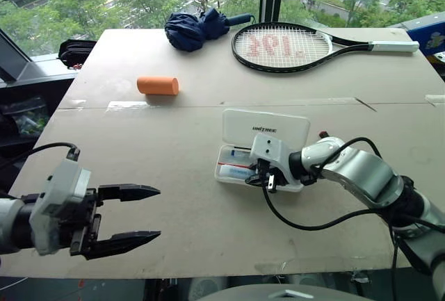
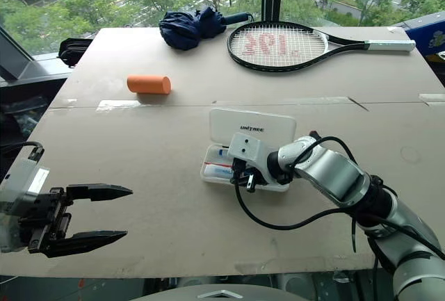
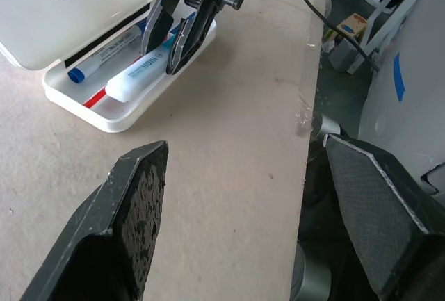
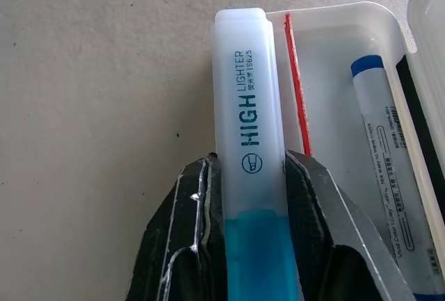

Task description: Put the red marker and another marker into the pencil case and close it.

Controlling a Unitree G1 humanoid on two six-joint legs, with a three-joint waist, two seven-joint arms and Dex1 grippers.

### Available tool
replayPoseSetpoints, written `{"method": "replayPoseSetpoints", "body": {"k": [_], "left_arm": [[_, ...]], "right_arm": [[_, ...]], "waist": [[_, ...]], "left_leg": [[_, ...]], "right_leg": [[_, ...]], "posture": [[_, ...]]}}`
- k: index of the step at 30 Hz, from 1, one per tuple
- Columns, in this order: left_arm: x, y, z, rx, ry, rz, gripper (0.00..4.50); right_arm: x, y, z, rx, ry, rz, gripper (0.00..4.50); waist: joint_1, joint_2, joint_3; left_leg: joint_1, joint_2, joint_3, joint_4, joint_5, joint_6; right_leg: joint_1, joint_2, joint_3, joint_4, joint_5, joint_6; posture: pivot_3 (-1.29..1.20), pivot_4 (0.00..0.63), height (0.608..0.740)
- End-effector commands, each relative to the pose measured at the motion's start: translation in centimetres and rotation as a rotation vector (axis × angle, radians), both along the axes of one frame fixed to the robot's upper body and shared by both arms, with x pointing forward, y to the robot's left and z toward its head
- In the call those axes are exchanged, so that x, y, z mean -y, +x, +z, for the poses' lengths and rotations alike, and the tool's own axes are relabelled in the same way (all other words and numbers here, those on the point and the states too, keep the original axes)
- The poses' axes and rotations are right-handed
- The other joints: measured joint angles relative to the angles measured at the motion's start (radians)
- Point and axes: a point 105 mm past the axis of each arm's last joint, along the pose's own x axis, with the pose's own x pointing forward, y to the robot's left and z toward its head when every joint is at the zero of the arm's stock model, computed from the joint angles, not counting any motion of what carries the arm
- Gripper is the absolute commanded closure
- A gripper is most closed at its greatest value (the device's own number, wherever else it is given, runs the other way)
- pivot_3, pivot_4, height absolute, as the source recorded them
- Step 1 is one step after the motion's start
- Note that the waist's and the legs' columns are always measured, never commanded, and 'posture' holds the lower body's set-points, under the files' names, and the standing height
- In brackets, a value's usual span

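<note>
The pencil case (image 1: 265, 128) lies open mid-table, its white lid raised at the back and the translucent tray (image 3: 111, 117) in front. My right gripper (image 4: 250, 162) is shut on a highlighter (image 4: 247, 92) with a white cap and teal body, held over the tray's near rim. Inside the tray lies a white marker with a blue cap (image 4: 382, 141), and the edge of the tray's divider shows as a thin red strip beside the highlighter. My left gripper (image 1: 156, 212) hangs open and empty over the table's front left, pointing toward the case.
An orange cylinder (image 1: 158, 85) lies on the left of the table, farther back. A tennis racket (image 1: 285, 46) and a folded navy umbrella (image 1: 195, 28) lie along the far edge. The table's front edge (image 3: 306, 106) runs close to the case.
</note>
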Motion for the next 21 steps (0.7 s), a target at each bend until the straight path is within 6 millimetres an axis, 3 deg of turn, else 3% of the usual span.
{"method": "replayPoseSetpoints", "body": {"k": [1, 5, 6, 11, 16, 21], "left_arm": [[0.6, -0.1, 0.3, 0.022, 0.004, -0.012, 0.85], [0.8, 0.0, 0.3, 0.023, 0.001, -0.011, 0.85], [0.9, 0.1, 0.3, 0.024, -0.001, -0.013, 0.85], [1.7, 0.5, 0.4, 0.032, -0.022, -0.026, 0.85], [3.2, 0.8, 1.1, 0.045, -0.065, -0.056, 0.85], [4.1, 1.1, 1.4, 0.049, -0.095, -0.074, 0.85]], "right_arm": [[-0.4, 0.0, 0.8, 0.040, 0.005, 0.043, 3.40], [-0.3, -0.3, 1.0, 0.050, 0.002, 0.066, 1.46], [-0.2, -0.5, 1.6, 0.055, 0.015, 0.068, 1.19], [1.8, -1.3, 5.0, 0.027, 0.147, 0.009, 1.19], [7.7, -1.5, 6.6, -0.011, 0.219, -0.247, 1.19], [14.5, 1.7, 5.5, 0.060, 0.117, -0.686, 1.19]], "waist": [[0.000, 0.000, 0.000], [0.000, 0.000, 0.000], [0.000, 0.000, 0.000], [0.004, 0.000, 0.000], [0.009, 0.000, 0.000], [-0.001, 0.000, 0.000]], "left_leg": [[0.000, 0.000, 0.000, 0.000, 0.000, 0.000], [0.000, 0.000, 0.000, 0.000, 0.000, 0.000], [0.000, 0.000, 0.000, 0.000, 0.000, 0.000], [0.000, 0.000, 0.000, 0.000, 0.000, 0.000], [-0.001, -0.001, -0.001, 0.000, 0.000, 0.000], [0.000, -0.001, 0.001, 0.000, 0.000, 0.000]], "right_leg": [[0.000, 0.000, 0.000, 0.000, 0.000, 0.000], [0.000, 0.000, 0.000, 0.000, 0.000, 0.000], [0.000, 0.000, 0.000, 0.000, 0.000, 0.000], [0.000, -0.001, 0.000, 0.000, 0.000, 0.000], [0.001, -0.002, -0.001, -0.001, 0.000, 0.000], [0.000, -0.001, 0.001, 0.000, 0.000, 0.000]], "posture": [[0.00, 0.150, 0.730], [0.00, 0.150, 0.730], [0.00, 0.150, 0.730], [0.00, 0.150, 0.730], [0.00, 0.150, 0.730], [0.00, 0.150, 0.730]]}}
